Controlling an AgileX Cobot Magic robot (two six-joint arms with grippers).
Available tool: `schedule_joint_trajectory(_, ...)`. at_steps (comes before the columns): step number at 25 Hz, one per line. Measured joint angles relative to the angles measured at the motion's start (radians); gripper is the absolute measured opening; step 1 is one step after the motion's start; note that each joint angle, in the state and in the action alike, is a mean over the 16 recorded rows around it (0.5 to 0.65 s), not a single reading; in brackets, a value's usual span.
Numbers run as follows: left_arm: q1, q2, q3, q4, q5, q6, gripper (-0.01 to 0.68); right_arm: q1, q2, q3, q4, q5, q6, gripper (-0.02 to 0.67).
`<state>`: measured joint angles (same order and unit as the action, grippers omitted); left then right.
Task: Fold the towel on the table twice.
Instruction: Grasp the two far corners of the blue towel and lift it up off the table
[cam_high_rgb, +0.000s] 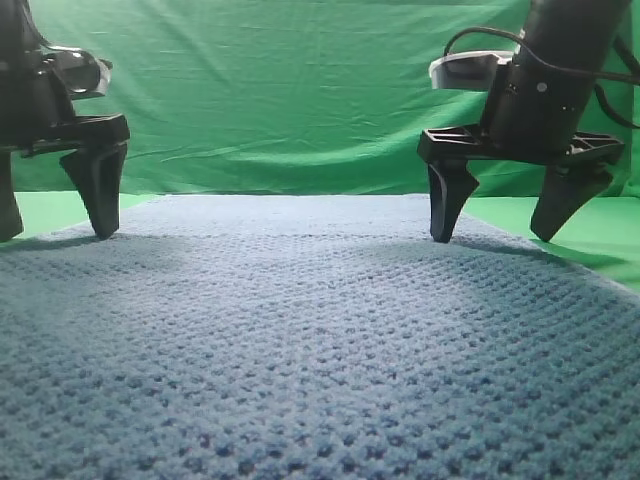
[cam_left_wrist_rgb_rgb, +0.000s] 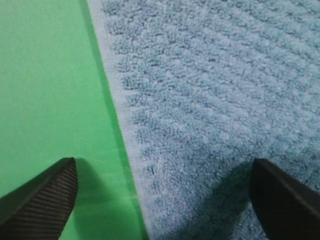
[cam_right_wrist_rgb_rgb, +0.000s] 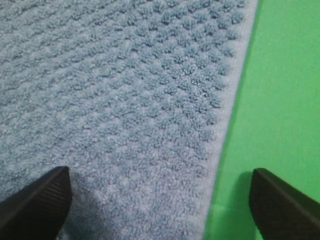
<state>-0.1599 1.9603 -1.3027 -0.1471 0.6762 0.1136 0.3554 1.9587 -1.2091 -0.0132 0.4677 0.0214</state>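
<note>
The blue-grey waffle-weave towel (cam_high_rgb: 320, 340) lies flat on the green table (cam_high_rgb: 40, 210) and fills the foreground. My left gripper (cam_high_rgb: 55, 233) stands open at the towel's far left side, tips down close to the cloth. In the left wrist view the left gripper (cam_left_wrist_rgb_rgb: 160, 210) straddles the towel's hemmed edge, one finger (cam_left_wrist_rgb_rgb: 45, 200) over the table (cam_left_wrist_rgb_rgb: 45, 85) and the other over the towel (cam_left_wrist_rgb_rgb: 215, 100). My right gripper (cam_high_rgb: 492, 238) is open at the far right side. The right gripper (cam_right_wrist_rgb_rgb: 160, 210) likewise straddles the towel's (cam_right_wrist_rgb_rgb: 125, 90) edge, with the table (cam_right_wrist_rgb_rgb: 285, 90) to the outside. Nothing is held.
A wrinkled green backdrop sheet (cam_high_rgb: 290, 90) hangs upright behind the table. Strips of bare green table show beyond the towel's left and right edges (cam_high_rgb: 600, 240).
</note>
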Motion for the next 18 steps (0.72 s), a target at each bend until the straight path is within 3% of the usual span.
schedule_joint_trajectory(6, -0.013, 0.027, -0.026, 0.04, 0.033, -0.02, 0.638, 0.002, 0.009, -0.004, -0.002, -0.006, -0.01, 0.612)
schedule_joint_trajectory(9, -0.021, 0.037, -0.033, 0.052, 0.047, -0.023, 0.596, 0.004, 0.014, -0.008, -0.002, -0.006, -0.015, 0.577)
schedule_joint_trajectory(12, -0.028, 0.047, -0.041, 0.052, 0.059, -0.023, 0.504, 0.008, 0.02, -0.012, 0.0, -0.005, -0.02, 0.505)
schedule_joint_trajectory(18, -0.034, 0.066, -0.055, 0.011, 0.078, -0.022, 0.27, 0.016, 0.029, -0.02, 0.011, 0.001, -0.022, 0.287)
